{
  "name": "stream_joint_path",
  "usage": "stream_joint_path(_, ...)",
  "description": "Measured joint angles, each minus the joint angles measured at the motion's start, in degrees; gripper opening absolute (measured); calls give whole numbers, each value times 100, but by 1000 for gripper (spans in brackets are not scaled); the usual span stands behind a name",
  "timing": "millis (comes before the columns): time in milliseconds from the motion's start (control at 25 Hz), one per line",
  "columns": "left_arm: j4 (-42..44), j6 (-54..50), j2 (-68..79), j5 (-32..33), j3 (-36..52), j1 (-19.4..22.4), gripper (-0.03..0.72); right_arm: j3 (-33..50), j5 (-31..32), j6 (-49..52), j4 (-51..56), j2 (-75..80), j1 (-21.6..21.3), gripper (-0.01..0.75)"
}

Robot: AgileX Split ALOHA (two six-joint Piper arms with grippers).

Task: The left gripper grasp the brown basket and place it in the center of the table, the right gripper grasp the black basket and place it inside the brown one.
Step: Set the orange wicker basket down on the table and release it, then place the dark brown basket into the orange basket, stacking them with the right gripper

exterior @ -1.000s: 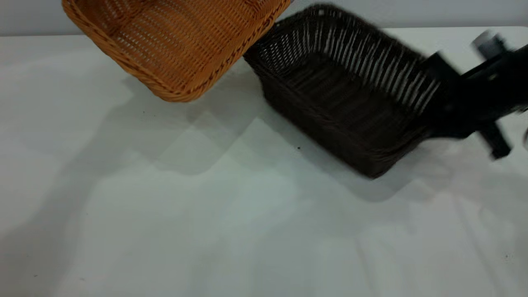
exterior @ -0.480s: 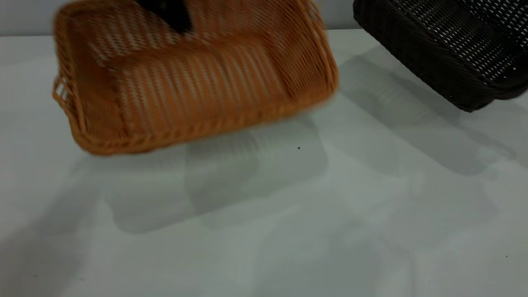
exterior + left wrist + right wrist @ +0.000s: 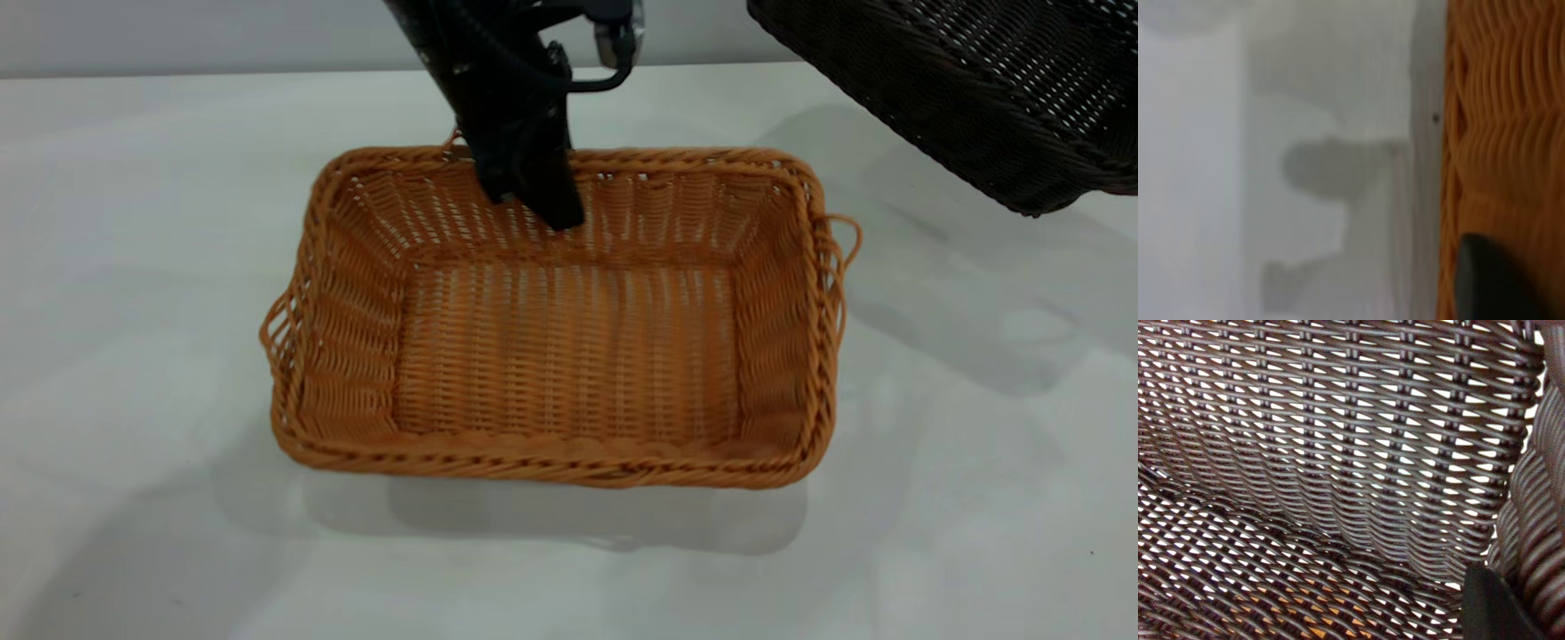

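Brown basket [image 3: 569, 356] is sitting on our worktop [image 3: 133, 267], our left hand [image 3: 529, 191] letting go of its far rim; black basket [image 3: 978, 80] is hanging raised, right hand's [image 3: 1495, 607] grip unclear.

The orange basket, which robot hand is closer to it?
Left. The left gripper is at the brown basket's far rim. The right gripper is out of the exterior view, up with the black basket, raised off to the right.
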Motion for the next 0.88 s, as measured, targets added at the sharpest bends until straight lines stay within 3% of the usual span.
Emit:
stream_joint_path(240,-1,-737,-16,-108,-6,-22,494,0,159,164,-521,-366,0,80)
stream_joint_path(440,576,-2231,-459,68,-6,226,549,0,327,509,-771,-751,176,80)
stream_joint_path(640,1177,-3784,-1218,132,-6,1010,552,-6,354,1042,-1310,-845,1141,80)
stream_joint_path(880,1019,-4342,-1632,57,-6,2008,552,-6,33,1712,-1868,-845,2741,80)
